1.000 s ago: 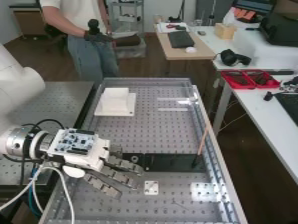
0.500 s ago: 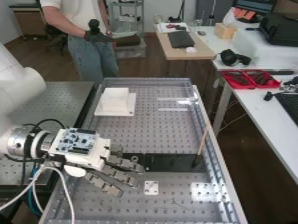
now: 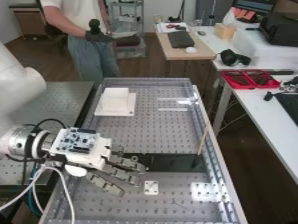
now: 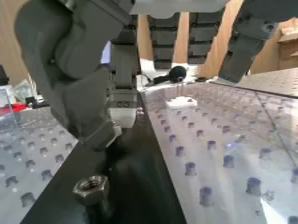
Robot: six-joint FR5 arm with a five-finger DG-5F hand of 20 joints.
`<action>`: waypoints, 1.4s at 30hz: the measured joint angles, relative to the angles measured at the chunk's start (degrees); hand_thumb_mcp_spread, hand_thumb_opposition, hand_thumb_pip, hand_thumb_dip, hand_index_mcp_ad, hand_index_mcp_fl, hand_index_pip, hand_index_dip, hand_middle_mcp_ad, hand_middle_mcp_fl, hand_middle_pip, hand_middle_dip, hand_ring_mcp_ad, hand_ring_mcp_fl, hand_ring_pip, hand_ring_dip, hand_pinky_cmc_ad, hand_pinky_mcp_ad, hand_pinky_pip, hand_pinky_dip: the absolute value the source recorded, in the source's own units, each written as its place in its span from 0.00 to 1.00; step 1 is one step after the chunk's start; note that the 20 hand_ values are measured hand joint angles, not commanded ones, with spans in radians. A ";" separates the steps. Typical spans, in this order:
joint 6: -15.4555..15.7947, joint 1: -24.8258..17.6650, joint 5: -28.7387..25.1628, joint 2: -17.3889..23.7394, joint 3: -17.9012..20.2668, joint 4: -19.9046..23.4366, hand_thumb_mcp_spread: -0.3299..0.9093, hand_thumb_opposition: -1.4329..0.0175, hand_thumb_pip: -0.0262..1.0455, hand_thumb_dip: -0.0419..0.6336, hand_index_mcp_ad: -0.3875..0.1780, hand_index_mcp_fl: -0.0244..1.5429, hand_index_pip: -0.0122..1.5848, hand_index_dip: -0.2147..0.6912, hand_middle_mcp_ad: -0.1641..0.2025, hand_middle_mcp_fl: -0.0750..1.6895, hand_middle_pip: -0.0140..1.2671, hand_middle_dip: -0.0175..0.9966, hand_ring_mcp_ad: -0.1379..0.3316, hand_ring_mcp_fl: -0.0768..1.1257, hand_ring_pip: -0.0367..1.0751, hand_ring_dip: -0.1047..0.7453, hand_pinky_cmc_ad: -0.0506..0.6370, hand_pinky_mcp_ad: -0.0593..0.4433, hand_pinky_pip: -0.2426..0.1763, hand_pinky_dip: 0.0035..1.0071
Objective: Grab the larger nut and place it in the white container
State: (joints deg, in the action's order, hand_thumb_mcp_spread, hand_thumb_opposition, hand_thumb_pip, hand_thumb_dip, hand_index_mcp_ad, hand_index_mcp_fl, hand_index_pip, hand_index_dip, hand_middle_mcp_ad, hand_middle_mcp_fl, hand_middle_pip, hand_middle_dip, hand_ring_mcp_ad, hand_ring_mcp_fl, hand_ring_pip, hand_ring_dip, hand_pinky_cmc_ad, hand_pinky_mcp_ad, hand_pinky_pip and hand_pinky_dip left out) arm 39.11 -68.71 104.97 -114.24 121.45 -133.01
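The hand (image 3: 114, 172) is low over the black bar (image 3: 174, 162) in the high view, its fingers extended and spread. The bearing (image 3: 135, 158) is by the upper fingertips. Up the bench stands the white container (image 3: 115, 98). In the wrist view the hand (image 4: 83, 95) is open, with the thumb and fingers hanging above the bar (image 4: 149, 172) and holding nothing. A round metal part (image 4: 91, 188) with a hexagonal outline stands upright on the bar, apart from the fingers; its place in the row I cannot tell.
A small white plate (image 3: 151, 187) lies on the perforated bench below the bar. A thin stick (image 3: 202, 142) leans by the bench's right rail (image 3: 216, 145). Cables (image 3: 61, 182) hang beneath the wrist. Red bins (image 3: 249, 79) sit on the side table.
The hand's fingertips have barely moved in the high view. The fingers remain extended, and the white container has not moved.
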 joint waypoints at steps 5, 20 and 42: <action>0.08 0.03 0.37 0.94 -0.50 0.10 0.55 0.35 0.65 0.44 0.48 0.21 0.96 0.33 0.67 0.07 0.11 0.25 0.63 0.07 0.11 0.30 0.63 0.72 0.36 0.49; -3.42 -3.94 10.05 11.34 0.02 -1.38 0.55 0.35 0.65 0.43 0.48 0.22 0.96 0.33 0.68 0.08 0.11 0.25 0.63 0.07 0.11 0.30 0.61 0.72 0.37 0.47; -5.47 -16.61 25.56 7.88 0.05 -3.83 0.55 0.35 0.64 0.44 0.48 0.23 0.96 0.34 0.67 0.08 0.11 0.25 0.63 0.07 0.11 0.30 0.60 0.71 0.36 0.43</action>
State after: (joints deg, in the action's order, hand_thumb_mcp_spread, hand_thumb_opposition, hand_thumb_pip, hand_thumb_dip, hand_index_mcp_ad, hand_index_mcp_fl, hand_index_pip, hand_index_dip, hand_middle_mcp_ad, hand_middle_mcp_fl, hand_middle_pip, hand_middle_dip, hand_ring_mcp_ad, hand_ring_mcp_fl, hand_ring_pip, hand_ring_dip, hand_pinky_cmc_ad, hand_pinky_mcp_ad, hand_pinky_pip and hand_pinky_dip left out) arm 33.63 -85.32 130.53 -106.37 121.49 -136.84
